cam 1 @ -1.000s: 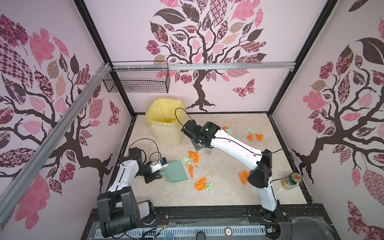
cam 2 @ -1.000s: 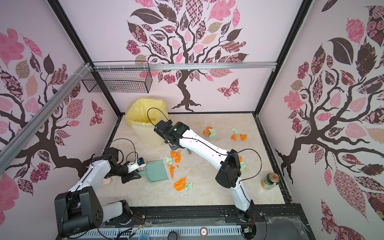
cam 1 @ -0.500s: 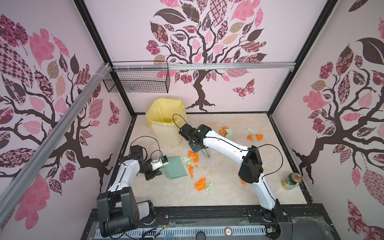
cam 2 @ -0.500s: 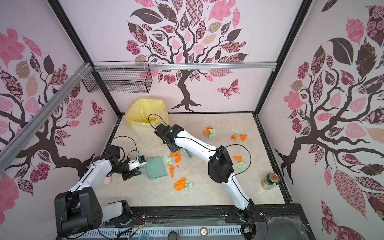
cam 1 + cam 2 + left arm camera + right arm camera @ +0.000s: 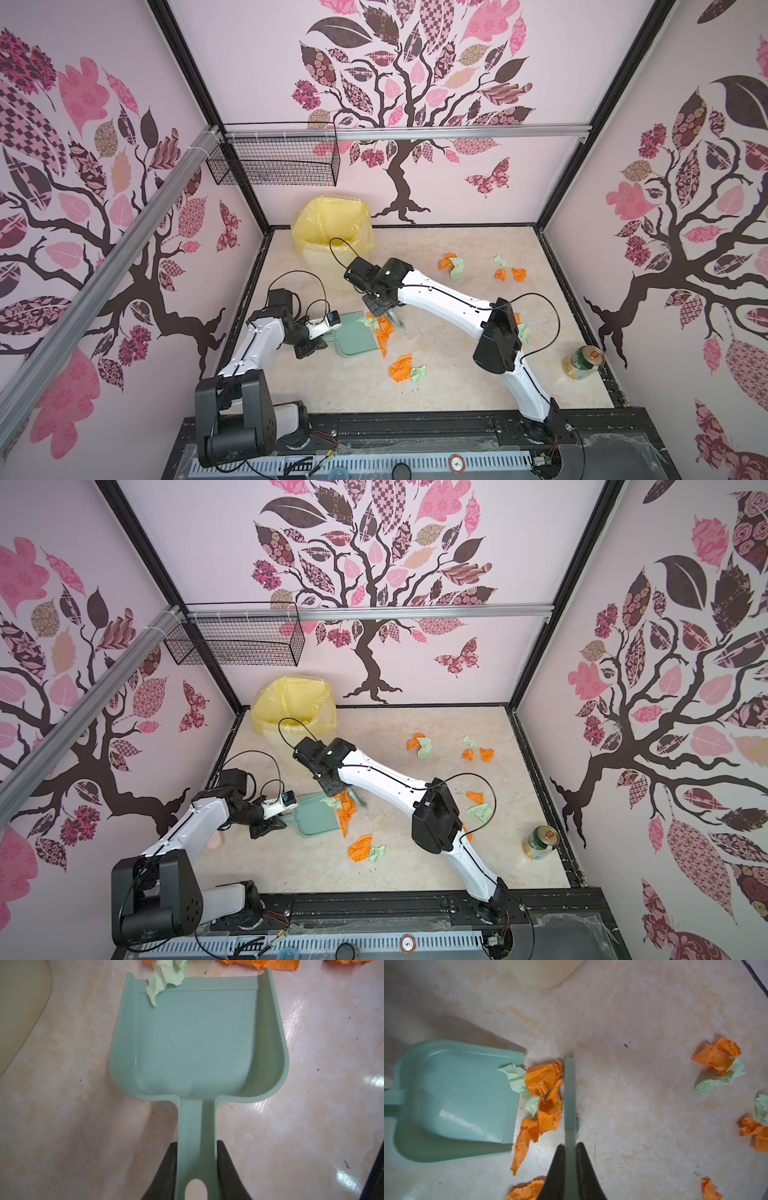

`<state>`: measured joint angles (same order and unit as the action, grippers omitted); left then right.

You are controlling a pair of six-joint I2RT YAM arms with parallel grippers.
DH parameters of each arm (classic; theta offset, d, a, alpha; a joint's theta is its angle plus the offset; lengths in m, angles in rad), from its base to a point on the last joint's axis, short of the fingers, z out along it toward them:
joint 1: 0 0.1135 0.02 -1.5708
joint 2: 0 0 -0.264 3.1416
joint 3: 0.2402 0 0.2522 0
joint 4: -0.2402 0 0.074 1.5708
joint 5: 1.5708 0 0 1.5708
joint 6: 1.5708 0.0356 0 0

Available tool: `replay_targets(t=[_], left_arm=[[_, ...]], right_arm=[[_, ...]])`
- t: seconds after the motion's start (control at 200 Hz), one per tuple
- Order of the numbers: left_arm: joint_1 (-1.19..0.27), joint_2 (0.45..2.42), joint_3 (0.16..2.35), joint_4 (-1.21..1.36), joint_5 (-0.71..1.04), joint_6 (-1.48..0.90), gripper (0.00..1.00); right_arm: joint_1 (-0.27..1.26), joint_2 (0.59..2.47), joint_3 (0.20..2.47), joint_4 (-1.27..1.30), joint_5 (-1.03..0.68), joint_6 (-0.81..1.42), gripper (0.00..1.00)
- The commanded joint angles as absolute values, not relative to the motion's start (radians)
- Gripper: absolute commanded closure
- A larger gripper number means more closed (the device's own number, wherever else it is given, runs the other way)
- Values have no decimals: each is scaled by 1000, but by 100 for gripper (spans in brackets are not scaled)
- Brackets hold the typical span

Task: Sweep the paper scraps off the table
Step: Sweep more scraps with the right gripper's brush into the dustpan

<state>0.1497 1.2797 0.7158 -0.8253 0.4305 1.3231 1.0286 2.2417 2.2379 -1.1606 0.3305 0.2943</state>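
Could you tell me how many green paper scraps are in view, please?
5 green scraps: one on the dustpan's lip, one nearer the front, two toward the back, one beside the right arm's elbow. Others may be hidden.

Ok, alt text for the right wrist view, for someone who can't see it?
The right gripper is shut on a teal brush, with orange and green paper scraps bunched between it and the teal dustpan's open lip. More scraps lie scattered on the beige table.

We find several crumpled orange and mint paper scraps (image 5: 544, 1082) at the open lip of the teal plastic dustpan (image 5: 456, 1105), the teal plastic brush (image 5: 569, 1095) touching their far side, and the yellow-lined bin (image 5: 332, 232) behind the dustpan.
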Motion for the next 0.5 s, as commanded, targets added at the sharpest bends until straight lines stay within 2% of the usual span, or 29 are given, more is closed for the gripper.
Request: replay_targets(t=[0.0, 0.27, 0.495], left_arm=[[144, 1292, 691, -817, 413, 1320, 100], [140, 1292, 693, -818, 422, 1311, 100], [140, 1284, 665, -826, 436, 1316, 100]], right_arm=[[1061, 2286, 2302, -1214, 284, 346, 100], [1093, 2242, 2349, -1222, 228, 404, 100], [1092, 2112, 2301, -1138, 241, 436, 100]])
